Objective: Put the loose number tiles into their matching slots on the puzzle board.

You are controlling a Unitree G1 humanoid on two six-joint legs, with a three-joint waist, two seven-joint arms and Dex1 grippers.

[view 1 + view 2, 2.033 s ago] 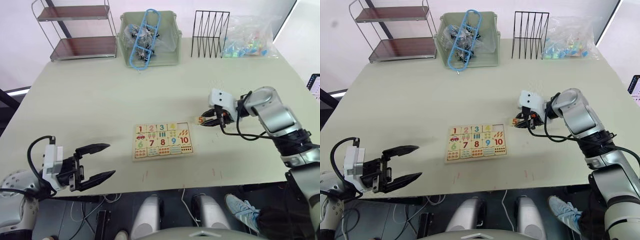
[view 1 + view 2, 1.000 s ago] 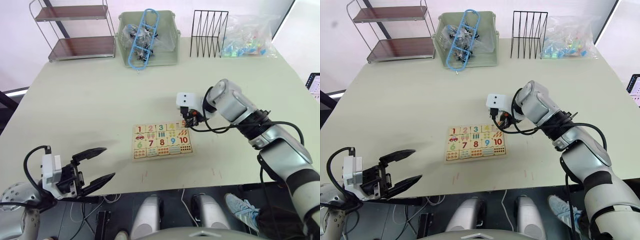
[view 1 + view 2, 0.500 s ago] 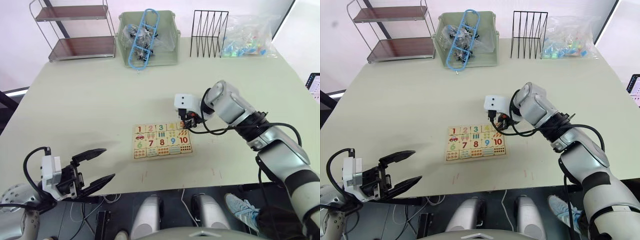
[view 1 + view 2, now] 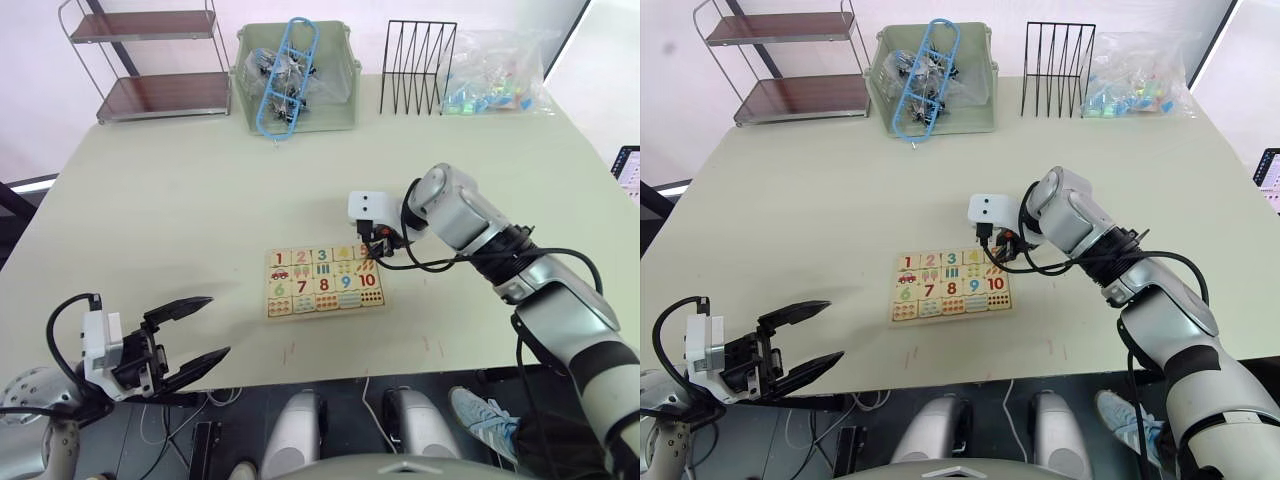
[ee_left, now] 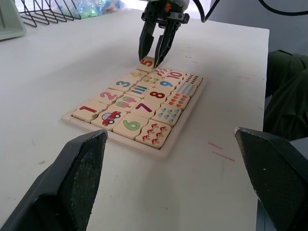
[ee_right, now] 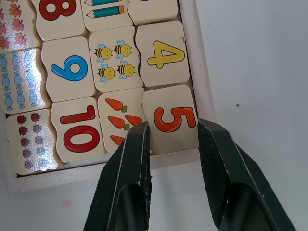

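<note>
On the table (image 4: pixel 180 200), the puzzle board (image 4: pixel 323 283) sits mid-surface; the right gripper (image 6: pixel 172 131) grips the 5 tile (image 6: pixel 171 118) at its corner slot (jaws closed on it); the left gripper (image 4: pixel 190 325) gapes near the table's edge

Along the table (image 4: pixel 180 190) far edge stand a two-tier shelf (image 4: pixel 150 60), a green bin (image 4: pixel 297 80) holding a blue rack (image 4: pixel 287 75), a black wire rack (image 4: pixel 420 68) and a clear bag (image 4: pixel 497 72).
</note>
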